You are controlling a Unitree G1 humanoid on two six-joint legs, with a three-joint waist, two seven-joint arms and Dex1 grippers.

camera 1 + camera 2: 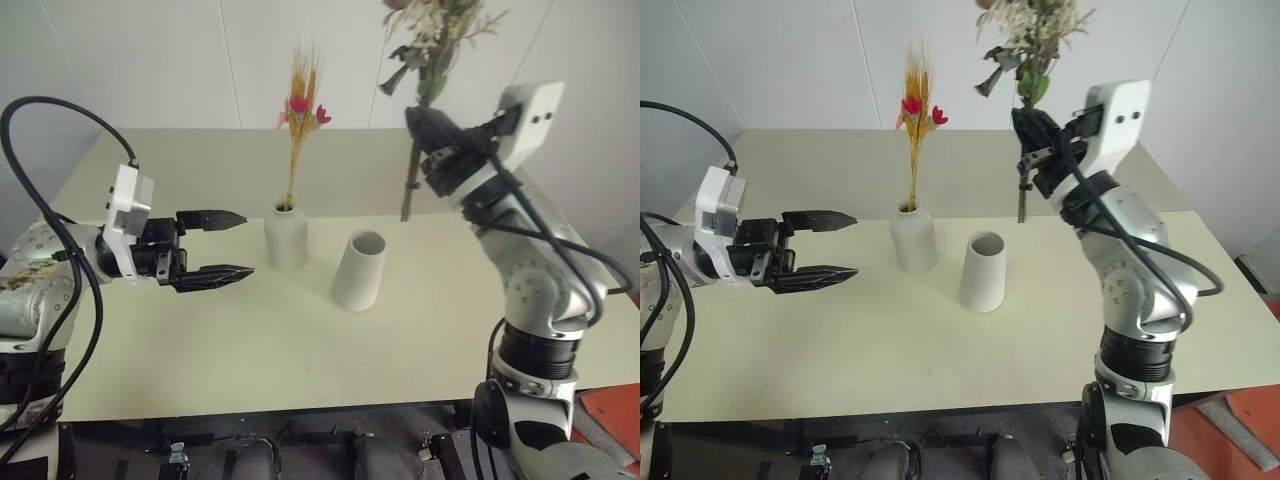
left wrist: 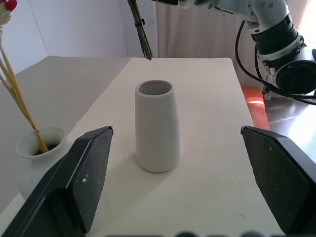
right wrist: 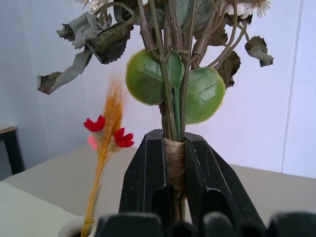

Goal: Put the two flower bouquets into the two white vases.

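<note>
Right gripper (image 3: 175, 168) is clamped tight on the bushy bouquet (image 1: 432, 40), fingers pinched around the brown-wrapped band of its stems, and the whole bunch rides high in the air at about one o'clock of the scene. Green round leaves and grey dried foliage fan out above the fingers; the stem ends (image 1: 407, 195) hang down below the grip, clear of the counter (image 1: 300, 350), up and to the two o'clock side of the cone vase (image 1: 360, 270).

That cone vase stands upright near the middle of the counter, mouth open and nothing in it. Just beside it, at its nine o'clock, sits the bottle vase (image 1: 286, 236), and the thin bouquet (image 1: 298, 120) is already standing in its narrow neck, yellow-orange stalks straight up, small red blooms near the top.

Over at nine o'clock, the left gripper (image 1: 226, 245) hovers level above the counter with its two black fingers spread wide and nothing between them. It points toward the vases, its tips just short of the bottle vase; in the left wrist view the cone vase sits squarely between the parted fingers (image 2: 81, 173), farther off, not touched.
</note>
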